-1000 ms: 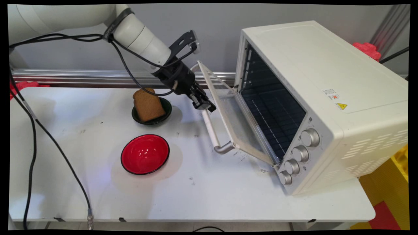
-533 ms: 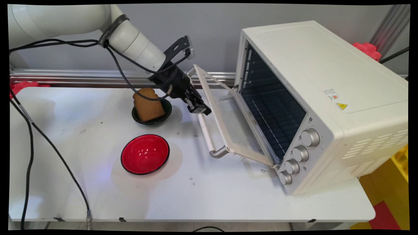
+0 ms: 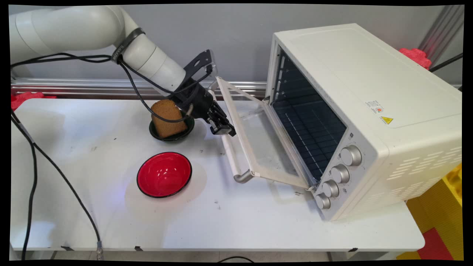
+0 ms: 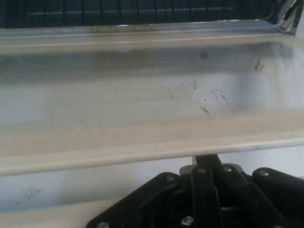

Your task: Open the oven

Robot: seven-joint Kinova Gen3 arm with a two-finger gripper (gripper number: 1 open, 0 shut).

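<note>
**Oven door comes lower, gripper on its handle**

The gripper (image 3: 223,130) is at the handle (image 3: 231,157) of the oven door (image 3: 258,142), near the handle's middle. In the main view its fingers seem closed around the bar, but the hand view shows only the black linkage (image 4: 199,199) under the door's edge, so I cannot tell for sure if they are clamped.

Compared with one second ago, the door has swung further down and out from the toaster oven (image 3: 366,111); the handle's near end is now lower and more to the left, and the gripper has gone down with it. The door is near to fully open, but not yet flat.

Just left of the gripper stands a slice of bread (image 3: 167,118) in a small dark bowl (image 3: 172,135). A red bowl (image 3: 164,174) lies nearer on the white table (image 3: 240,221), apart from both.

The hand view shows the door's glass (image 4: 142,90) from close, with small specks, and the dark rack (image 4: 118,12) inside. The main view shows the knobs (image 3: 338,173) and the bowls.
</note>
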